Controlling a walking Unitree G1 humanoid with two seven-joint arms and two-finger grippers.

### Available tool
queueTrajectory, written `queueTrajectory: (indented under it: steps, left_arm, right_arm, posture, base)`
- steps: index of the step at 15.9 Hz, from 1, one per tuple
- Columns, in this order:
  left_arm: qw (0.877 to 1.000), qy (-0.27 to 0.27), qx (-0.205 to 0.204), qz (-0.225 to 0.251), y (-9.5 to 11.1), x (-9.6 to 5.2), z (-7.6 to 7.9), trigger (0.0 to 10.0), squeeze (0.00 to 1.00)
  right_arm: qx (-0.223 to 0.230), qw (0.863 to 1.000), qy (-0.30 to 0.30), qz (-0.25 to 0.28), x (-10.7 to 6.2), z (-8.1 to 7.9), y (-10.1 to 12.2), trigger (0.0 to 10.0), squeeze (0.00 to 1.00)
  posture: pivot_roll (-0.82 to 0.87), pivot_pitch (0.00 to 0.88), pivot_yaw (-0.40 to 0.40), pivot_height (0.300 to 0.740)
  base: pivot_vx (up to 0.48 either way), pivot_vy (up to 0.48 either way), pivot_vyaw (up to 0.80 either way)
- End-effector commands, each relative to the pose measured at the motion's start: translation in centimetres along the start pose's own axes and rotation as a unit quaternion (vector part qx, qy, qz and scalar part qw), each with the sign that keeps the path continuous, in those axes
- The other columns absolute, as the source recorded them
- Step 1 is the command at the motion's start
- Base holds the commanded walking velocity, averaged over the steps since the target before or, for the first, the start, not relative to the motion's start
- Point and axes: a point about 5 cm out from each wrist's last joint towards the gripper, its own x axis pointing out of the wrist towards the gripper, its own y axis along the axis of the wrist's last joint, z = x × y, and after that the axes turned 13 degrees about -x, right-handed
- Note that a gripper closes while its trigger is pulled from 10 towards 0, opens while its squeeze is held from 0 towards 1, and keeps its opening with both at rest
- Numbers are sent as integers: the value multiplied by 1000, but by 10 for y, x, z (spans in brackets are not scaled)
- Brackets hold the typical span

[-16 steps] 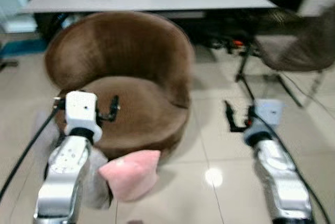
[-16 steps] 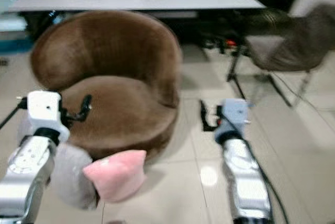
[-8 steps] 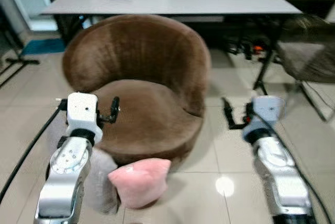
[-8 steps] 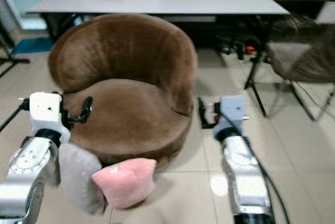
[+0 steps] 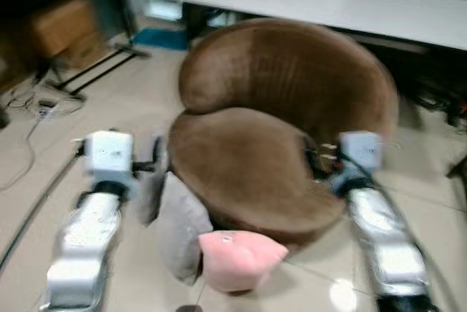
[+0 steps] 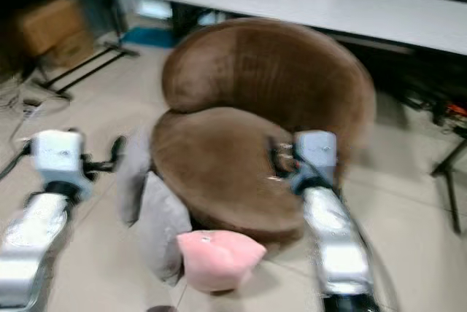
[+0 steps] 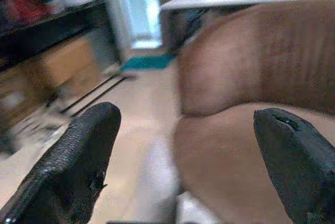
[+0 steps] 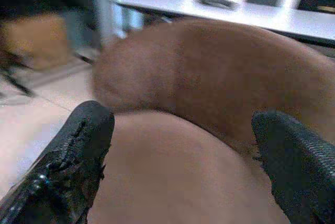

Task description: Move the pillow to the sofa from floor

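A pink pillow (image 5: 237, 257) lies on the tiled floor against the front of the round brown sofa chair (image 5: 277, 144). A grey pillow (image 5: 179, 228) leans on the chair's left side, just beside the pink one. My left gripper (image 5: 155, 157) hangs open over the floor left of the chair, above the grey pillow; its fingers (image 7: 78, 156) stand wide apart. My right gripper (image 5: 315, 162) is open over the right part of the seat, and its fingers (image 8: 68, 156) frame the chair's backrest. Neither gripper holds anything. The views are blurred.
A long white table (image 5: 350, 2) stands behind the chair with a dark object on it. Cardboard boxes (image 5: 62, 28), cables (image 5: 36, 108) and a stand's legs (image 5: 95, 71) lie at the left. A teal mat (image 5: 157, 37) is near the table.
The whole view has swung to the left, so the chair now sits right of centre. The right gripper now shows over the seat. More of the grey pillow is in sight.
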Motion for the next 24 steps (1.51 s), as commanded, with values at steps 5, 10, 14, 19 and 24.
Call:
queueTrajectory:
  steps: [5, 10, 14, 19, 24]
  left_arm:
    - [1000, -18, -2, 7, 3, 0, 8, 10000, 396]
    - [1000, -18, 6, 0, -1, 0, 9, 10000, 341]
    - [1000, -16, 10, 13, 2, 1, 8, 10000, 361]
    - [1000, -16, 8, 13, 1, 0, 9, 10000, 341]
    - [1000, -13, 7, 21, 3, 0, 9, 10000, 376]
  right_arm:
    - [22, 999, -47, -11, -3, 19, -6, 10000, 0]
    - [18, 999, -41, -17, -5, 24, -9, 10000, 0]
    - [-4, 1000, -11, -16, -3, 19, -7, 10000, 0]
    - [7, 999, -31, -27, -3, 21, -11, 10000, 0]
    - [2, 999, -41, -25, -3, 23, -10, 10000, 0]
  posture:
    - [86, 0, 10, 740]
    - [84, 0, 12, 740]
    - [84, 0, 6, 740]
    - [87, 0, 1, 740]
    - [88, 0, -6, 740]
  base:
    - [271, 0, 0]
    - [100, 0, 0]
    - [0, -107, 200]
    - [0, -288, 480]
    - [0, 0, 0]
